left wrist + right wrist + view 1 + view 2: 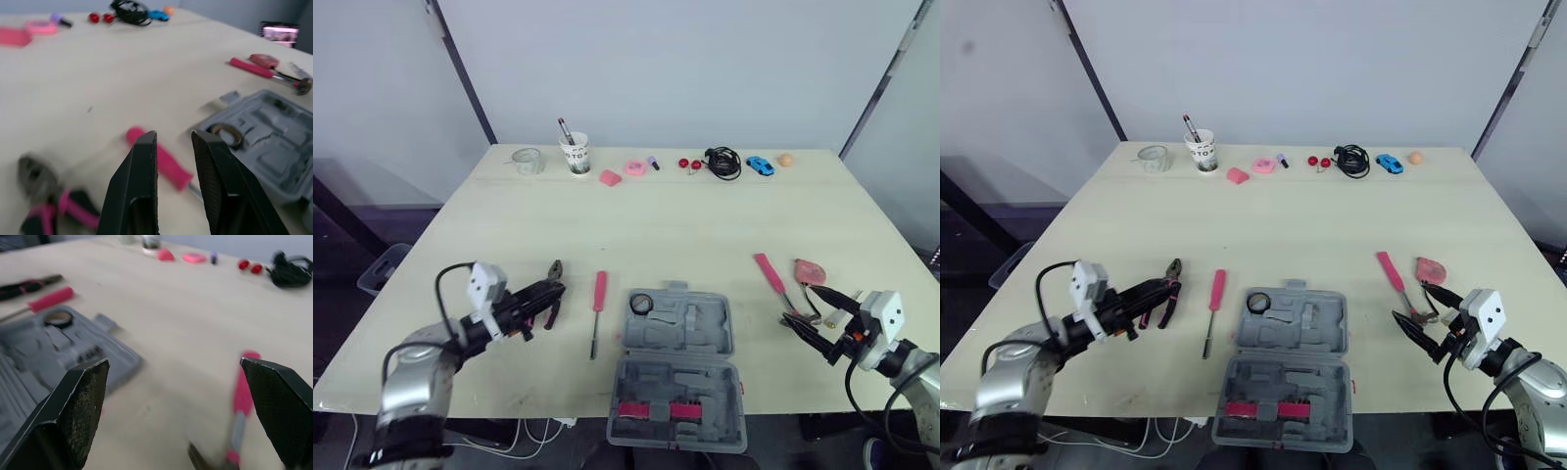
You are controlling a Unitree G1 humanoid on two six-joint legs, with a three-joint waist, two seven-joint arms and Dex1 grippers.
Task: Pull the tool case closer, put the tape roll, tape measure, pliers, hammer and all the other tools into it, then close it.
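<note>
- Silver-grey left arm (411, 374): bent at the elbow, forearm reaching forward and inward, with a white wrist block (487, 286) on top.
- Left gripper (556, 291), two black fingers: held level, pointing towards the robot's right. The fingers are a narrow gap apart and hold nothing.
- Silver-grey right arm (913, 367): low at the near right, forearm angled inward.
- Right gripper (803, 306), two black fingers: pointing towards the robot's left, spread wide, empty.

pliers (49, 208): blurred, handles cut by the frame edge.
hammer (242, 396): blurred, head cut off.
tool case (274, 156): partly out of frame.
</note>
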